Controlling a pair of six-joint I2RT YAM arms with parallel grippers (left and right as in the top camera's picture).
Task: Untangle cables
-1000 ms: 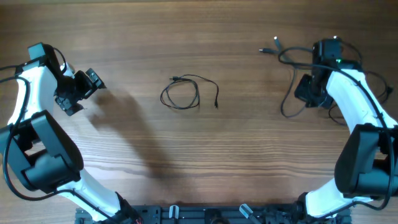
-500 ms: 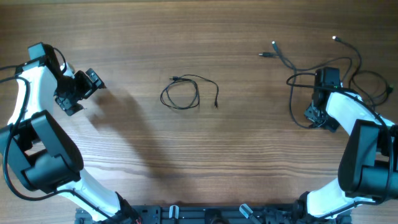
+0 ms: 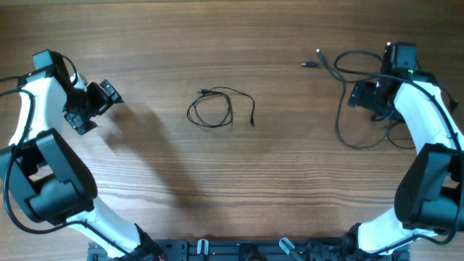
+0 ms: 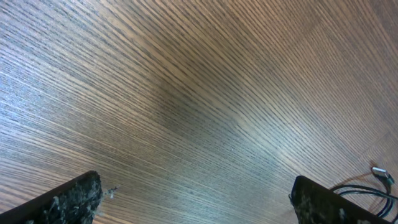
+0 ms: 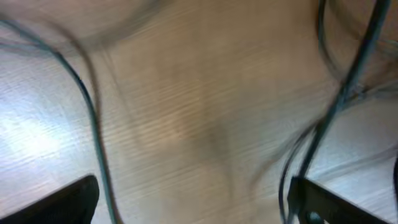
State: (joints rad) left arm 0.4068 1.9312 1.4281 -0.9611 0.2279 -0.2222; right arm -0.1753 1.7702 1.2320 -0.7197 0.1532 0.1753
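Observation:
A small coil of thin black cable (image 3: 212, 110) lies mid-table, its plug end trailing to the right. At the far right, more black cables (image 3: 338, 125) sprawl in loose loops, with two plug ends (image 3: 312, 63) pointing left. My right gripper (image 3: 360, 96) hovers over those loops. In the blurred right wrist view, the right gripper (image 5: 193, 199) is open, with cable strands (image 5: 87, 124) running beside both fingers and nothing held between them. My left gripper (image 3: 98, 107) sits far left, apart from every cable. The left gripper (image 4: 199, 199) is open over bare wood, and a cable end (image 4: 368, 186) shows at lower right.
The wooden tabletop (image 3: 232, 188) carries only the cables. Both arm bases stand at the near corners, and a black rail (image 3: 232, 250) runs along the front edge. Thicker arm cables hang by the right arm (image 3: 420, 123).
The right gripper swung toward the near side, then back to the far right, and opened, letting go of the cable. The right-hand loops have shifted. The left arm has not moved.

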